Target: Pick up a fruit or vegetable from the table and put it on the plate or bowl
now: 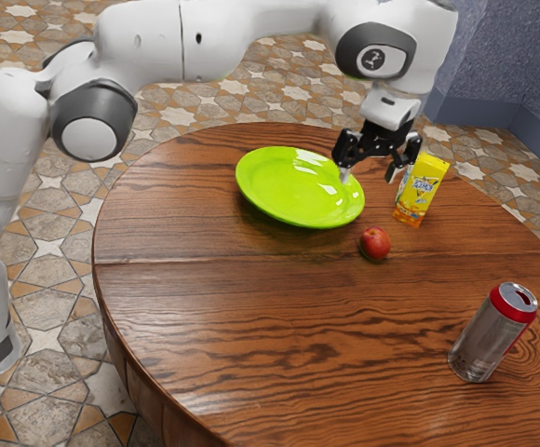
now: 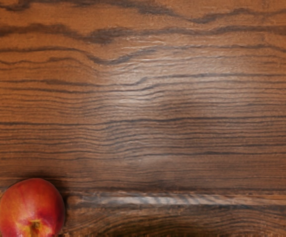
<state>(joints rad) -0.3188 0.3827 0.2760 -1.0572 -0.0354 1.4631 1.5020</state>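
Red apple [image 2: 31, 207] partly cut off in the wrist view (stem showing), gripper [image 1: 375, 166] spread wide, empty.

Glossy plate [image 1: 293, 186], shiny metal can [image 1: 493, 332] — both on a grained, polished wooden table [image 1: 251, 317].

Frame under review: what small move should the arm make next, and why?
Probably shift the open gripper over the apple: it lies untouched on the table, off the green plate, and the hand is not yet centred on it.
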